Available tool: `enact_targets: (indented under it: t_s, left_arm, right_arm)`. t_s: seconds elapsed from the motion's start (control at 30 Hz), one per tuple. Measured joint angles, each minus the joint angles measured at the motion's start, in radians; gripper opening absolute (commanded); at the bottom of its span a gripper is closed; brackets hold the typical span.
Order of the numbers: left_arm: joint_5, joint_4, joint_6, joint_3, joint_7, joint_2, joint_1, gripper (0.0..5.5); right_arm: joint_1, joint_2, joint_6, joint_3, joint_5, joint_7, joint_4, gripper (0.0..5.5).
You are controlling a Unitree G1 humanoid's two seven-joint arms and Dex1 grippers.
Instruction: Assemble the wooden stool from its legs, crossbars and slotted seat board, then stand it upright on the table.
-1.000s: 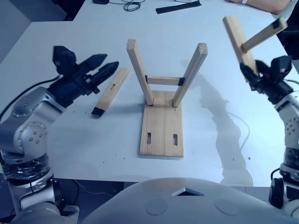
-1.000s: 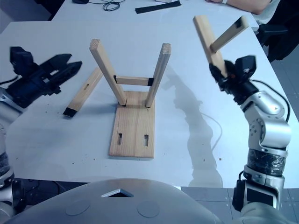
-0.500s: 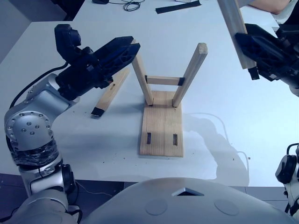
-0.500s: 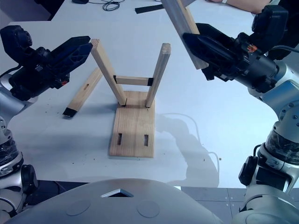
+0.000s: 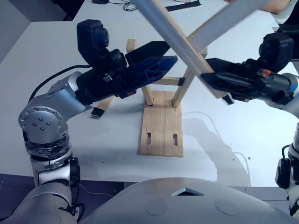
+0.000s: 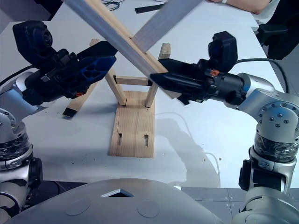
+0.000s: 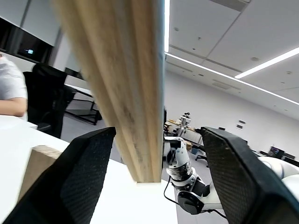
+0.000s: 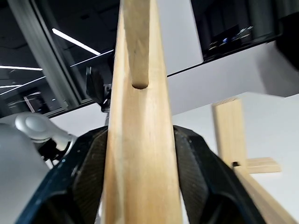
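The slotted seat board (image 5: pixel 161 123) lies flat on the table with two legs (image 5: pixel 140 74) standing in it and a crossbar (image 5: pixel 163 80) between them. My right gripper (image 5: pixel 208 77) is shut on a third leg (image 5: pixel 187 46) held high over the board, a crossbar (image 5: pixel 224 18) sticking out of it. My left gripper (image 5: pixel 170 52) is open, and in the left wrist view its fingers (image 7: pixel 70 186) point at that leg. A loose leg (image 6: pixel 74 105) lies on the table behind my left arm.
The white table (image 5: pixel 233 140) has bare room around the board. A cable (image 5: pixel 131 5) and a black strip (image 5: pixel 177 7) lie at its far edge. The two empty slots (image 5: pixel 161 138) face me.
Both arms rose and swung inward over the board. The right gripper carried its leg and crossbar leftward, and the left gripper came across so its open fingers point at that leg, just short of it.
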Motion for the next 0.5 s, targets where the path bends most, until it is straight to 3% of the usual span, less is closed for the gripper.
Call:
enact_targets:
  t_s: [0.5]
  left_arm:
    - [0.035, -0.011, -0.006, -0.036, 0.005, 0.007, 0.017, 3.38]
  right_arm:
    - [-0.003, -0.037, -0.002, 0.035, -0.031, 0.065, -0.029, 2.07]
